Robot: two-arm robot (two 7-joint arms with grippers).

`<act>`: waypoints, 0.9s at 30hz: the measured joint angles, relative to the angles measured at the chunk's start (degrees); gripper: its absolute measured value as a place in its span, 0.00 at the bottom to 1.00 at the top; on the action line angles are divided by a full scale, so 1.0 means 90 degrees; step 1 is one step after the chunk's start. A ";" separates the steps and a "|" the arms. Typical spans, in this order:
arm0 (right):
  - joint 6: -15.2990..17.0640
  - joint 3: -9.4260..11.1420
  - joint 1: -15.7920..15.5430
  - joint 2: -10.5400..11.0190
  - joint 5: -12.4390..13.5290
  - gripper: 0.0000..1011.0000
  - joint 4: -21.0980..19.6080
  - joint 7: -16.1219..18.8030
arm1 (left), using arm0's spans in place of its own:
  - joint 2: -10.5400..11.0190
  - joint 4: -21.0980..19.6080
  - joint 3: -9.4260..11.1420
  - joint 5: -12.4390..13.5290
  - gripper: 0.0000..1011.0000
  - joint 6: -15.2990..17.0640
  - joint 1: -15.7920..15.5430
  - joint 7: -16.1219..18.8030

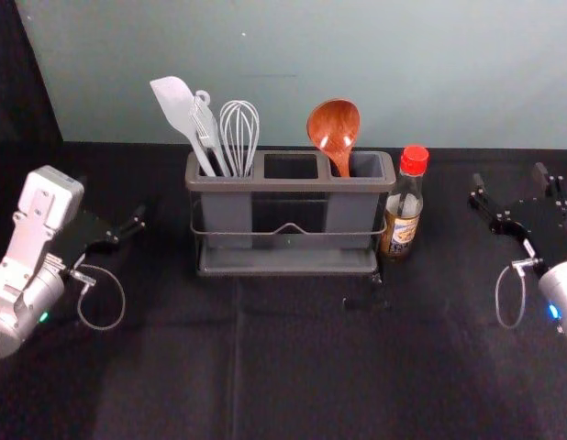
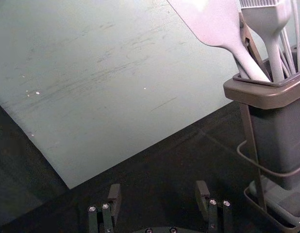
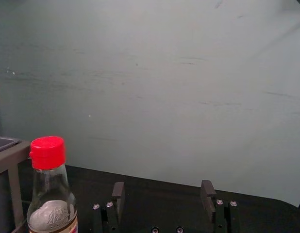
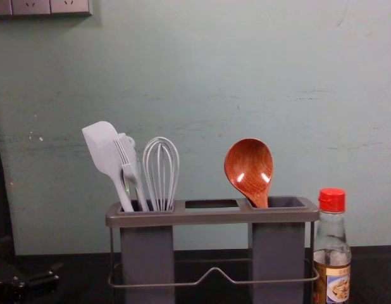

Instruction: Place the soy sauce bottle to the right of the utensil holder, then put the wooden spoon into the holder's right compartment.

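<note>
The soy sauce bottle (image 1: pixel 404 206) stands upright, red cap on top, just beside the right edge of the utensil holder (image 1: pixel 291 184); whether their sides touch is hard to make out. The wooden spoon (image 1: pixel 335 128) stands bowl up in the holder's right compartment (image 1: pixel 366 165), its handle down inside and its bowl tipped a little toward the holder's left edge. In the left compartment, a pale spatula (image 1: pixel 176 103), a brush (image 4: pixel 125 153) and a whisk (image 1: pixel 239 133) stand together, the spatula leaning out past the holder's left edge. The holder sits near the back edge of the dark table (image 1: pixel 293 367), in front of the grey-green wall (image 1: pixel 293 64). Well apart from the bottle, toward the table's right edge, is the right gripper (image 1: pixel 508 174), spread wide with nothing between its fingers. The left gripper (image 1: pixel 112 197) is left of the holder, also wide and holding nothing.
</note>
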 joint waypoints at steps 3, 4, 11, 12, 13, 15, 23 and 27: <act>0.0000 0.0002 0.0002 -0.0001 -0.0001 0.99 0.0000 0.0001 | 0.0000 0.0000 0.0000 0.0000 0.99 0.0000 0.0000 0.0000; 0.0000 0.0003 0.0003 -0.0002 -0.0002 0.99 0.0000 0.0002 | 0.0000 0.0000 0.0000 0.0000 0.99 0.0000 0.0000 0.0000; 0.0001 0.0007 0.0005 -0.0003 -0.0004 0.99 -0.0002 0.0005 | 0.0000 0.0000 0.0000 0.0000 0.99 0.0000 0.0000 0.0000; 0.0001 0.0007 0.0005 -0.0003 -0.0005 0.99 -0.0002 0.0005 | 0.0000 0.0000 0.0000 0.0000 0.99 0.0000 0.0000 0.0000; 0.0001 0.0008 0.0005 -0.0003 -0.0005 0.99 -0.0003 0.0005 | 0.0000 0.0000 0.0000 0.0000 0.99 0.0000 0.0000 0.0000; 0.0001 0.0009 0.0005 -0.0003 -0.0007 0.99 -0.0003 0.0006 | 0.0000 0.0000 0.0000 0.0000 0.99 0.0000 0.0000 0.0000; 0.0002 0.0009 0.0005 -0.0003 -0.0011 0.99 -0.0003 0.0009 | 0.0000 0.0000 0.0000 0.0000 0.99 0.0000 0.0000 0.0000; 0.0002 0.0009 0.0005 -0.0002 -0.0012 0.99 -0.0003 0.0009 | 0.0000 0.0000 0.0000 0.0000 0.99 0.0000 0.0000 0.0000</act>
